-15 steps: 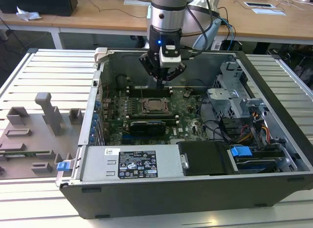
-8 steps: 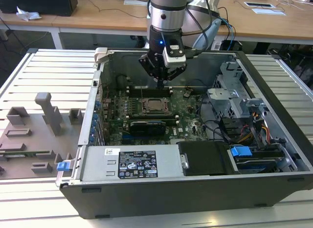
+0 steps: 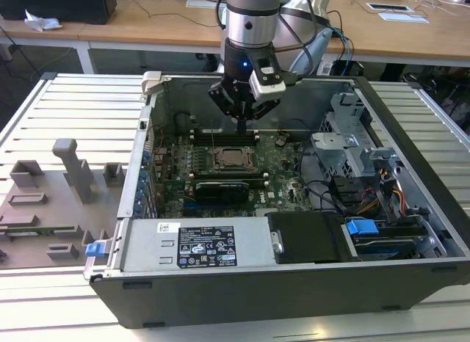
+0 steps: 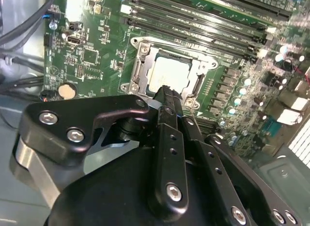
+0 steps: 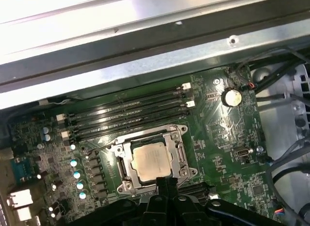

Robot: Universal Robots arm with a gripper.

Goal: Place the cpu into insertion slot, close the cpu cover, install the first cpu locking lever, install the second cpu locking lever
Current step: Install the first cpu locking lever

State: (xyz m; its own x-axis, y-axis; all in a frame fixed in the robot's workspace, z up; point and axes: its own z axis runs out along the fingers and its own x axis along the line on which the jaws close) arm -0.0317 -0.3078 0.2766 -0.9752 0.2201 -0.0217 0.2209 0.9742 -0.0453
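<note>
1. The exterior view stands well back and high. It looks down at a slant into the open computer case (image 3: 294, 290) on the slatted bench (image 3: 73, 107), and takes in the whole case with the tool (image 3: 241, 120) above it.
2. The first wrist view looks steeply down past the tool's tip (image 5: 167, 180), close to the motherboard (image 5: 227, 153).
3. The second wrist view looks over the tool's black body (image 4: 167, 90) and sits nearer the board.
4. All three views share the cpu (image 3: 233, 158) (image 4: 169, 73) (image 5: 151, 161) and the memory slots (image 3: 224, 135) (image 4: 203, 22) (image 5: 128, 112).
</note>
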